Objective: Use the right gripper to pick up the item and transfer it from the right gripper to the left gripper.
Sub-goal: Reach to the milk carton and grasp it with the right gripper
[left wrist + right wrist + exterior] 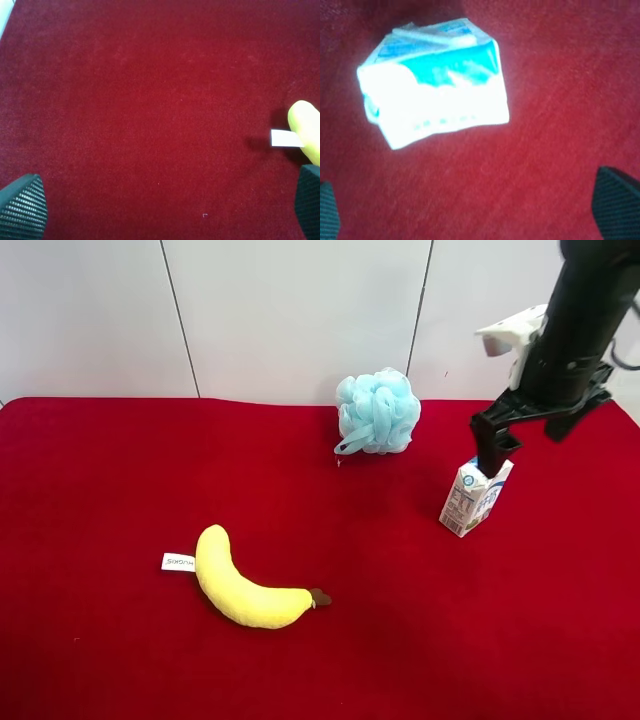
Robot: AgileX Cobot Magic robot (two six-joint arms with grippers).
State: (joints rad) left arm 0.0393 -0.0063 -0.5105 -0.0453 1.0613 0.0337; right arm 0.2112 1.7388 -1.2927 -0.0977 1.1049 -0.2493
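Note:
The item, a small white carton (476, 497) with blue and green print, stands slightly tilted on the red cloth at the exterior high view's right. It fills the upper part of the right wrist view (435, 90), overexposed. My right gripper (525, 445) hangs just above and behind it on the thick black arm with the white block. Its jaws are wide apart and empty (472, 207), and the carton is not between them. One fingertip (492, 458) shows right at the carton's top. My left gripper (165, 205) is open and empty over bare cloth, out of the exterior view.
A yellow plush banana (245, 585) with a white tag lies at front centre-left, and its end shows in the left wrist view (306, 130). A pale blue mesh bath puff (377, 412) sits at the back centre. The red cloth (120, 490) covers the table, with a white wall behind.

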